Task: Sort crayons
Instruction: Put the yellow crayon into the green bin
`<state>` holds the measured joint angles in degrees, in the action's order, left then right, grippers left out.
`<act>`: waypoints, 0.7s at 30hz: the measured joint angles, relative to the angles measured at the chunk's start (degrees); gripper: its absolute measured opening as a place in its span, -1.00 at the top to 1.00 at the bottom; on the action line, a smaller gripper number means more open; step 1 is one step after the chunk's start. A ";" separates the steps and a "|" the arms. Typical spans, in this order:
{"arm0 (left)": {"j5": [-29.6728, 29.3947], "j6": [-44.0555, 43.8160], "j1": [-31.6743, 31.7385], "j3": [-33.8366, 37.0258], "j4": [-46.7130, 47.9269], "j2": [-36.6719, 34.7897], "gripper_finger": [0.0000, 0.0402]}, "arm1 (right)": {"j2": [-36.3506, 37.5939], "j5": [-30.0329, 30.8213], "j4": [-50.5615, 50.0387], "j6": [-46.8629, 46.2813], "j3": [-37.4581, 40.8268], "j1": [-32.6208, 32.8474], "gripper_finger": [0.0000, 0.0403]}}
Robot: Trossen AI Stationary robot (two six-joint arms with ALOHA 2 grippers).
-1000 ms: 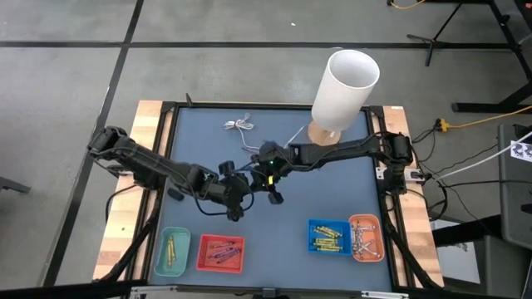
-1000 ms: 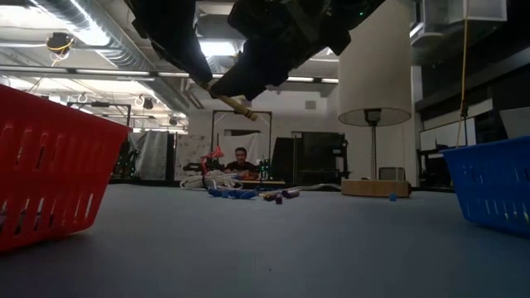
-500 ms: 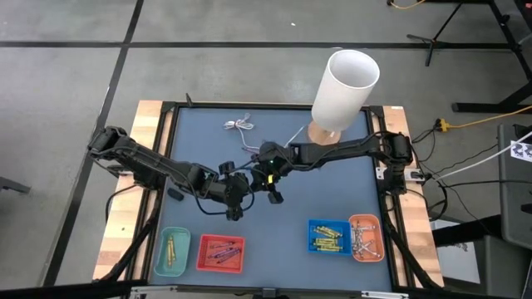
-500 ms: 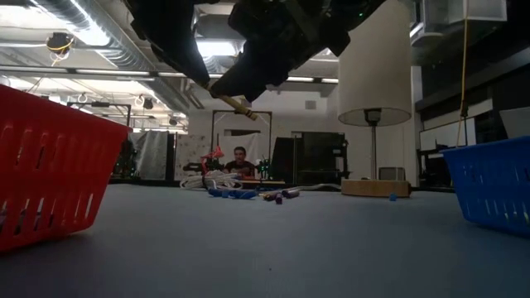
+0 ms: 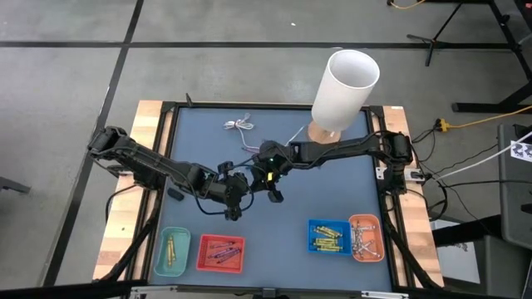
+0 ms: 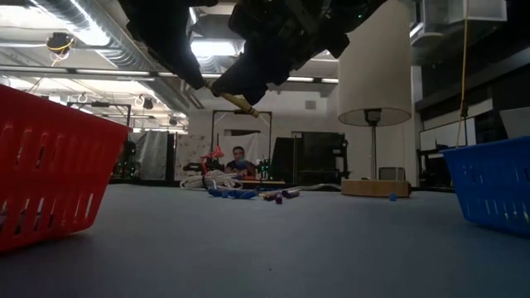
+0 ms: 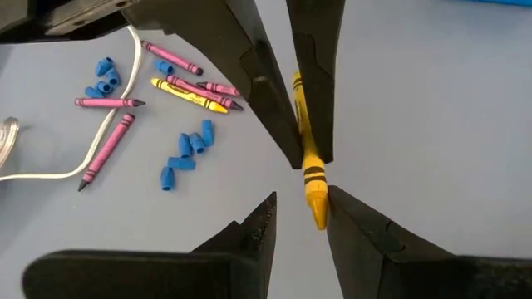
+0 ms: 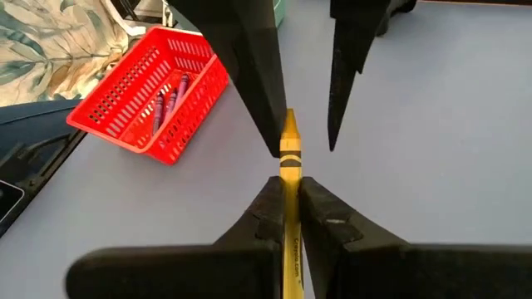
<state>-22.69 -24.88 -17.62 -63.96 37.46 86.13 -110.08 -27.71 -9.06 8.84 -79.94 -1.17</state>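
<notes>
Crayon [image 8: 288,178], yellow, sits clamped in my right end effector [image 8: 287,195] above the middle of the grey surface [image 5: 332,195], its tip poking between the parted fingers of my left end effector [image 7: 299,220], which grips nothing. Pink and yellow crayons [image 7: 187,83] lie loose farther off, near blue bits [image 7: 184,151]. Purple ones rest in the red basket [image 8: 154,100].

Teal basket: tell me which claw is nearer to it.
Left. The claws meet at a yellow crayon over mid-table; the left claw is on the teal basket's side, the right claw on the far side, gripping the crayon.
</notes>
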 joint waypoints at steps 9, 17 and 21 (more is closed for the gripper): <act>0.67 0.02 0.03 0.00 -0.18 0.00 0.57 | 0.00 -0.32 0.38 -0.04 0.00 0.02 0.89; 1.05 0.04 0.03 0.00 -0.51 0.00 0.61 | 0.00 -0.30 2.21 -0.04 -0.04 0.02 0.89; 1.26 0.04 0.03 0.00 -0.64 0.02 0.74 | 0.00 -0.28 2.16 -0.02 -0.04 0.02 0.89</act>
<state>-21.43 -24.84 -17.59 -63.96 36.82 86.15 -110.08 -27.99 -6.90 8.82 -79.99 -1.15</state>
